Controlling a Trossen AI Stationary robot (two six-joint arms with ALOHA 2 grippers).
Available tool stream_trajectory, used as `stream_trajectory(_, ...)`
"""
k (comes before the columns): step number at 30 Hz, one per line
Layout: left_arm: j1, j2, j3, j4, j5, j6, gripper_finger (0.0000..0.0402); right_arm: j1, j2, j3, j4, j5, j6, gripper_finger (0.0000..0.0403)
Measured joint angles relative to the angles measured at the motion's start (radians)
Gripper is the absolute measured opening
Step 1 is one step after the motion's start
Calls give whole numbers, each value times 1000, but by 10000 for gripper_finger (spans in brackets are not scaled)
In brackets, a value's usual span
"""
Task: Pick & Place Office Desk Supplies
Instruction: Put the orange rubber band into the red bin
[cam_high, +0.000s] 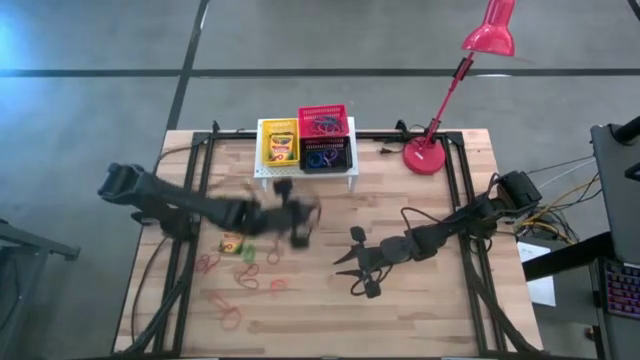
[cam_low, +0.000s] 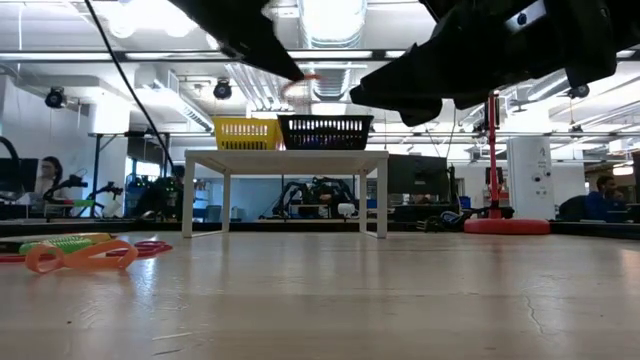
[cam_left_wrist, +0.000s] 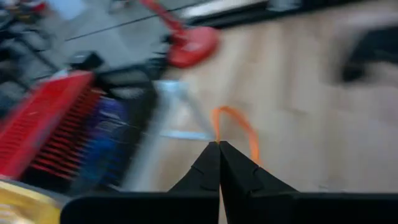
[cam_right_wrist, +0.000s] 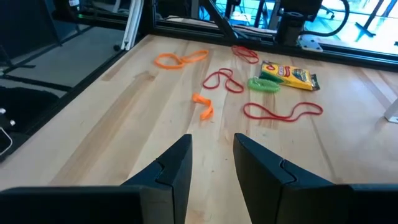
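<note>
My left gripper (cam_high: 300, 222) hangs blurred above the table's middle, just in front of the white stand, shut on an orange elastic loop (cam_left_wrist: 239, 127). On the stand sit a yellow basket (cam_high: 279, 145) with a crayon box, a red basket (cam_high: 323, 122) and a black basket (cam_high: 325, 156) with loops. Another crayon box (cam_high: 232, 243) lies flat on the table beside a green coil (cam_right_wrist: 264, 84). Several red and orange loops (cam_high: 229, 318) lie at the near left. My right gripper (cam_high: 357, 266) waits open over the table's middle right, with nothing between its fingers. My left gripper pinches the orange loop by one short stretch of its band (cam_left_wrist: 217, 135) between its two fingertips (cam_left_wrist: 208, 163). The fingers slant down toward the right. The rest of the loop stands out past the tips, lifted clear of the table (cam_low: 300, 88).
The white stand (cam_high: 262, 176) fills the far middle of the table. A red desk lamp (cam_high: 430, 155) has its base at the far right. Bare wood lies along the near edge and between the two grippers. People sit in the room behind the table.
</note>
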Motion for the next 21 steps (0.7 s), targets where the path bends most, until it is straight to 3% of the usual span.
stream_trajectory(4,218,6,79,54,102,83,1,0,0,0,-3,0,3,111)
stream_trajectory(12,558,4,208,163,291,74,0,0,3,0,2,0,3,111)
stream_trajectory(15,625,19,187,237,351,68,0,0,3,3,2,0,3,111)
stream_trajectory(21,643,123,165,332,349,104,1,-4,3,3,10,0,0,111)
